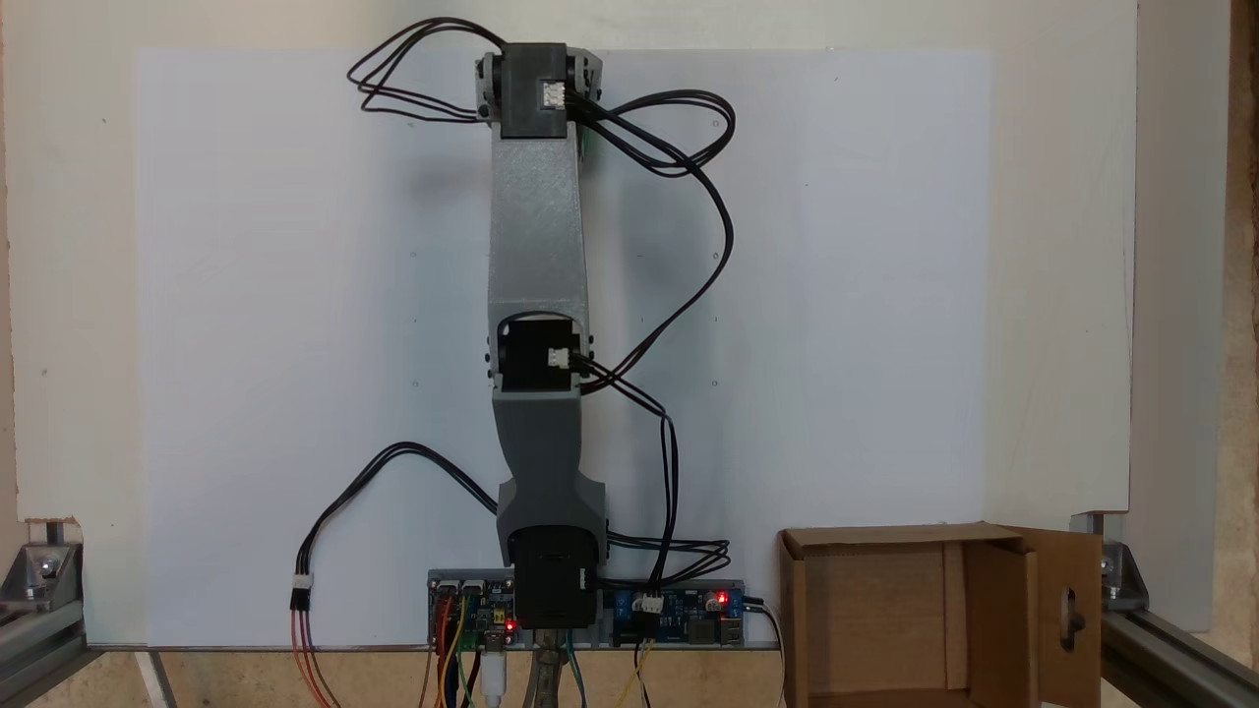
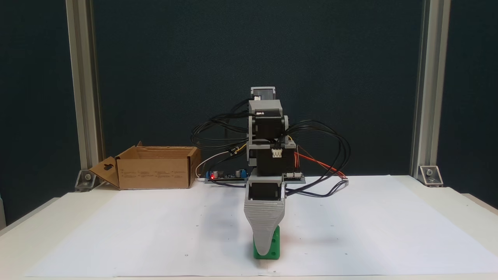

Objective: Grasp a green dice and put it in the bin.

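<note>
In a fixed view from above, your arm (image 1: 536,295) stretches straight out from its base across a smooth white paper sheet (image 1: 295,344); its links are matte grey printed plastic with black servo blocks, and thin black cables (image 1: 689,167) loop off both sides; the bin (image 1: 885,619), a square box of brown corrugated cardboard with a handle hole cut in one flap, sits beside the arm's base, well apart from the claw end.

In the other fixed view, you see the claw (image 2: 265,249) pointing down at the worktop (image 2: 447,206); its near jaw is a ribbed grey wedge that narrows to a rounded tip, and it covers the other jaw, so you cannot tell how far the claw is open; the green dice (image 2: 274,245), a glossy round-edged cube with sunken pips, sits on the paper right behind that tip, apparently touching it; the bin stands far back to the left of the claw.
</note>
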### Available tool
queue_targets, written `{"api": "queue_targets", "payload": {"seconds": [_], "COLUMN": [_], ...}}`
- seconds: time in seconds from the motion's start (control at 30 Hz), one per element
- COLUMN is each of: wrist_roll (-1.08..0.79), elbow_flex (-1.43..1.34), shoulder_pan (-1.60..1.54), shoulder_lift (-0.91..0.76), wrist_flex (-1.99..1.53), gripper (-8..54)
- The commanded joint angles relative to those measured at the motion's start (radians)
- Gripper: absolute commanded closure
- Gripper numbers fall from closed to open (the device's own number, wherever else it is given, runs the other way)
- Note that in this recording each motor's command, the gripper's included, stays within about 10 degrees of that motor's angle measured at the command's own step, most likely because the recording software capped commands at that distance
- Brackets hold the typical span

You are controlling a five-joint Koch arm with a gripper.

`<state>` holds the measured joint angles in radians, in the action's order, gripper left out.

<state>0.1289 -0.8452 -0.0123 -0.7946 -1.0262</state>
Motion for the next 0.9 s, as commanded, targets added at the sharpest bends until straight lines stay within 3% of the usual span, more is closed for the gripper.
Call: {"api": "queue_targets", "payload": {"seconds": [0.0,0.87], "wrist_roll": [0.029,0.029], "elbow_flex": [0.018,0.018], "shoulder_pan": [-0.009,0.015], "shoulder_lift": [0.000,0.028], "wrist_flex": [0.006,0.006], "gripper": [3.5,4.1]}}
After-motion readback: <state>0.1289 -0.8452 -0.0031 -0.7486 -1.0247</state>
